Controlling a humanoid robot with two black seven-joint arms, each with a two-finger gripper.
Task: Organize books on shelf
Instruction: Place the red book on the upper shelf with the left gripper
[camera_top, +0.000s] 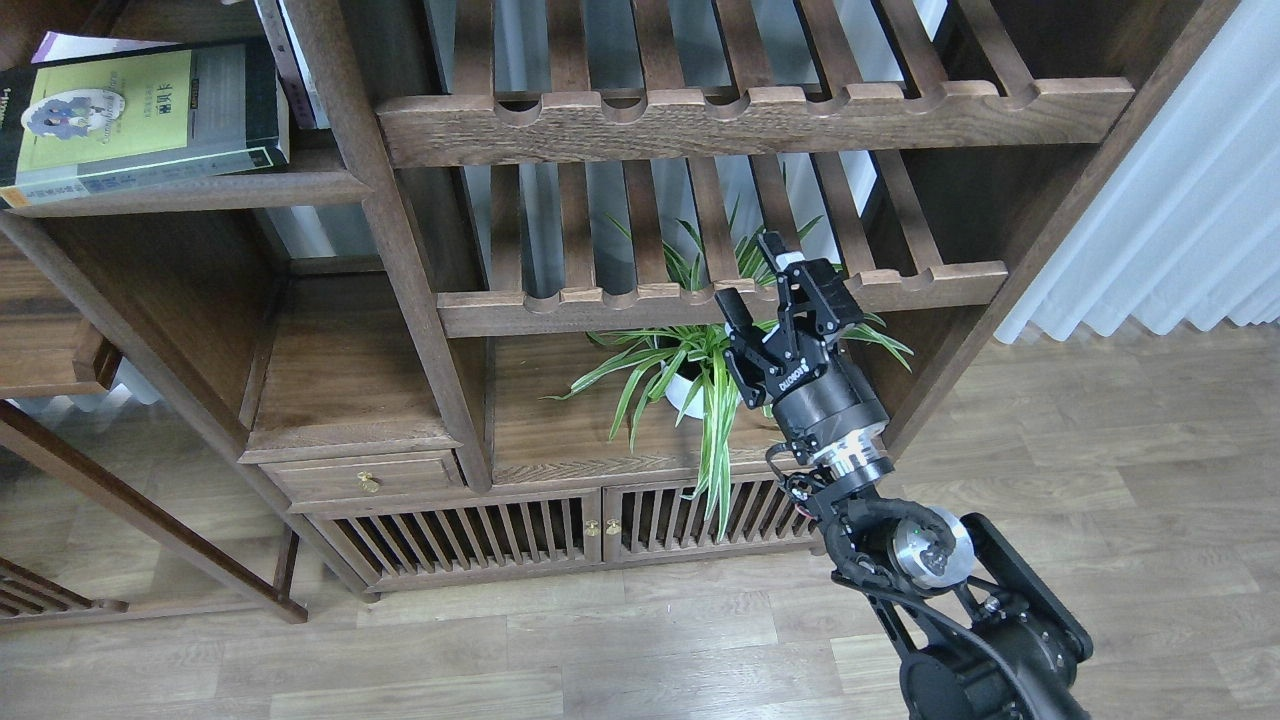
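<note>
A yellow-green book with a dark grey border (140, 115) lies flat on the dark brown plank shelf (200, 190) at the top left. A pale lilac-white paperback (85, 45) peeks out behind it. A third book (290, 60) leans upright against the shelf post; only its pages and a thin dark edge show. My right gripper (752, 272) is open and empty. It is held up in front of the lower slatted rack, far to the right of the books. My left gripper is out of view.
Two slatted racks with scalloped front rails (750, 110) fill the unit's middle and right. A potted spider plant (690, 370) stands just behind my right gripper. Low down are a drawer (365, 478) and slatted cabinet doors (520, 535). White curtains (1180, 200) hang at the right.
</note>
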